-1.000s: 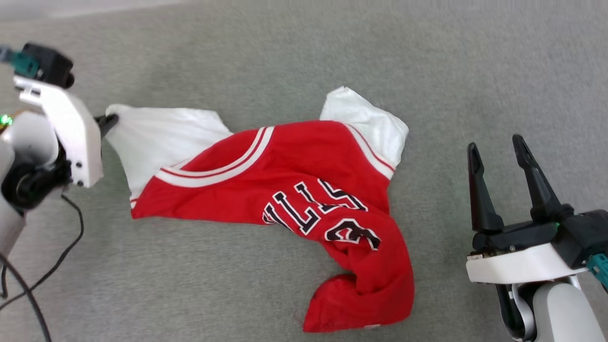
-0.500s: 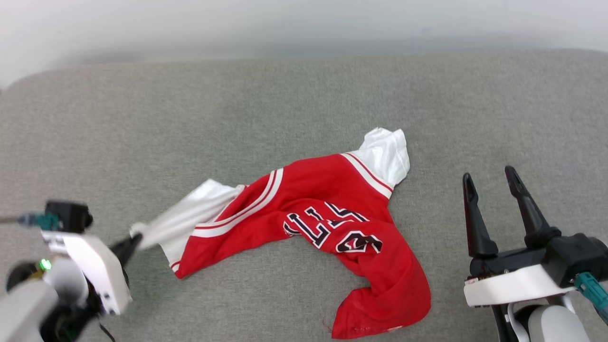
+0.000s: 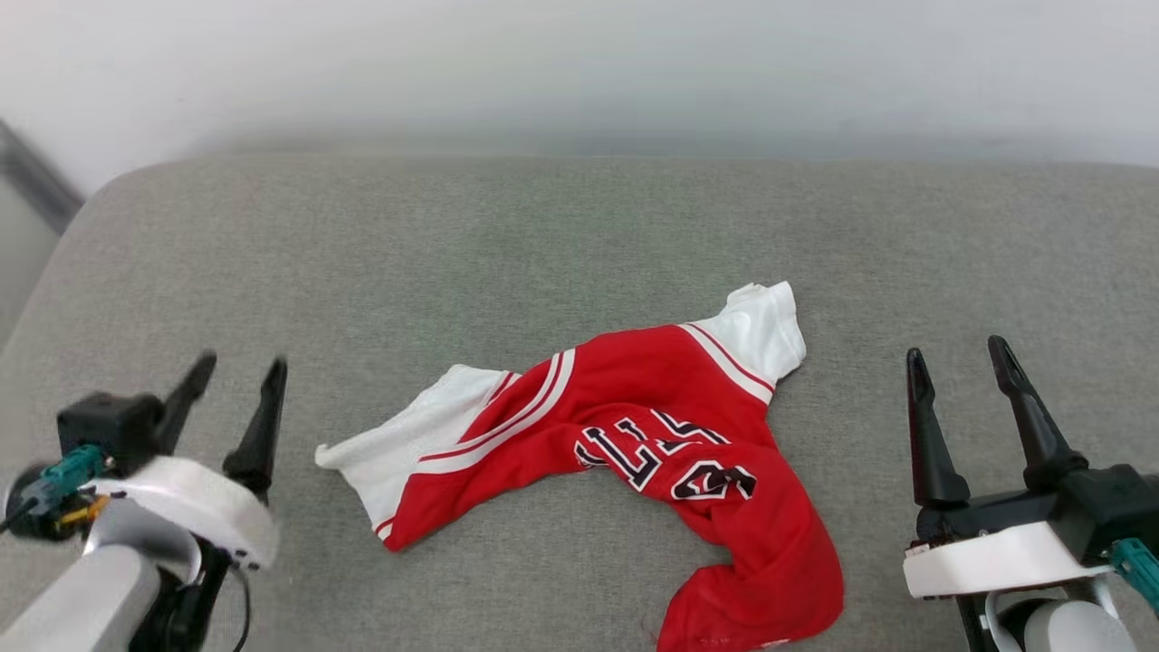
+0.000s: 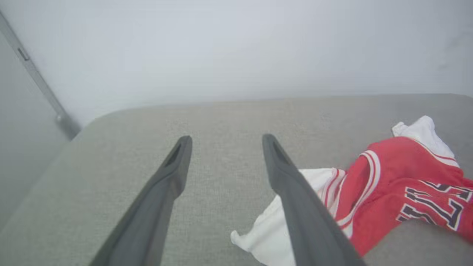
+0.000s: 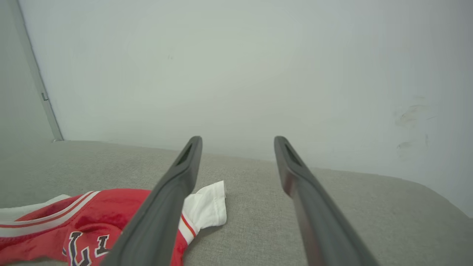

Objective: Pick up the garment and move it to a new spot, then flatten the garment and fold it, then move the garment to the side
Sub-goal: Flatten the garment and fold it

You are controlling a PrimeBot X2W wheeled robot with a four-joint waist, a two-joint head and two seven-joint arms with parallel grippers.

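Head view first: the garment (image 3: 625, 435) lies crumpled about mid-way across the grey fabric surface (image 3: 453, 254), red body twisted, black lettering up, a white sleeve poking out at each end. Left hand (image 3: 243, 364) is lower left, fingers spread wide, nothing in it, with a clear gap to the near sleeve (image 3: 380, 453). Right hand (image 3: 954, 349) is lower right, also wide open and empty, off to the side of the shirt

Left wrist view: same spread fingers with bare fabric between them. Here one finger overlaps that near sleeve, so the gap doesn't show. A grey strip (image 4: 33, 74) runs up the wall on the left

Right wrist view: open fingers point at the pale wall (image 5: 236, 74), the far sleeve (image 5: 207, 207) peeks out beside one finger, and there are faint scuff marks (image 5: 410, 114) on the wall that the head view doesn't pick up
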